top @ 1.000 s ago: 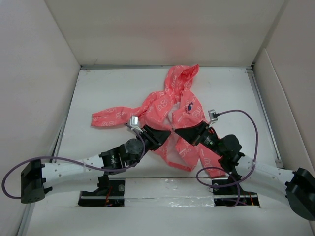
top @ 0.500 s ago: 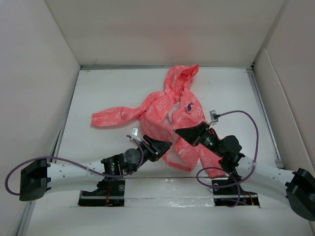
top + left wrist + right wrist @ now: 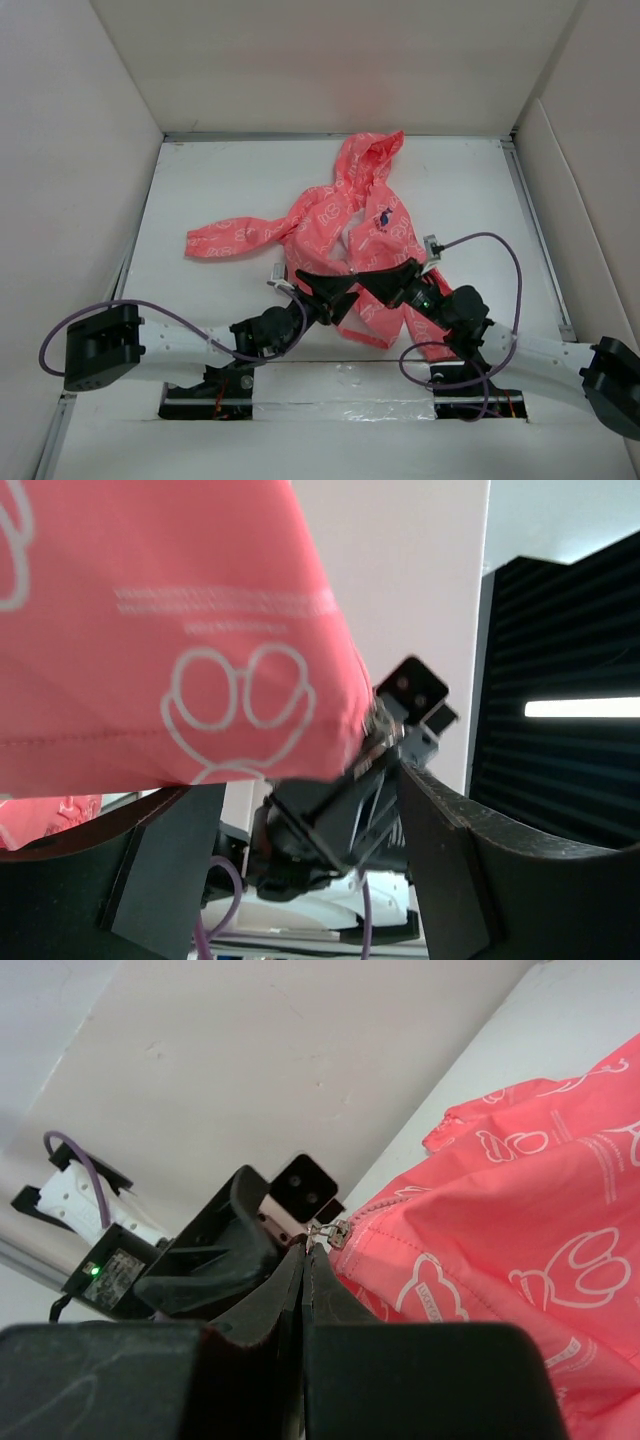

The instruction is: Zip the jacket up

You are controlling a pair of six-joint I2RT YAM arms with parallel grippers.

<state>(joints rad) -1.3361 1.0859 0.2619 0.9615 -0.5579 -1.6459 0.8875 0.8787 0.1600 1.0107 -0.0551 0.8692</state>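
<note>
The coral-pink jacket (image 3: 340, 215) lies spread on the white table, hood toward the back, its lower front lifted between the two grippers. My right gripper (image 3: 362, 277) is shut, its tips (image 3: 305, 1250) pinching the small metal zipper pull (image 3: 322, 1232) at the jacket's (image 3: 520, 1240) bottom edge. My left gripper (image 3: 343, 292) sits just left of it, open, holding nothing. In the left wrist view the pink fabric (image 3: 150, 630) hangs above the spread fingers (image 3: 160, 880), and the right gripper (image 3: 340, 820) shows between them.
White walls enclose the table on three sides. One sleeve (image 3: 225, 238) stretches out to the left. Purple cables (image 3: 500, 290) loop beside both arms near the front edge.
My left gripper has opened and let go of the jacket's lower edge, shifting nearer and to the right, close to the right gripper. The right gripper stays shut on the zipper pull.
</note>
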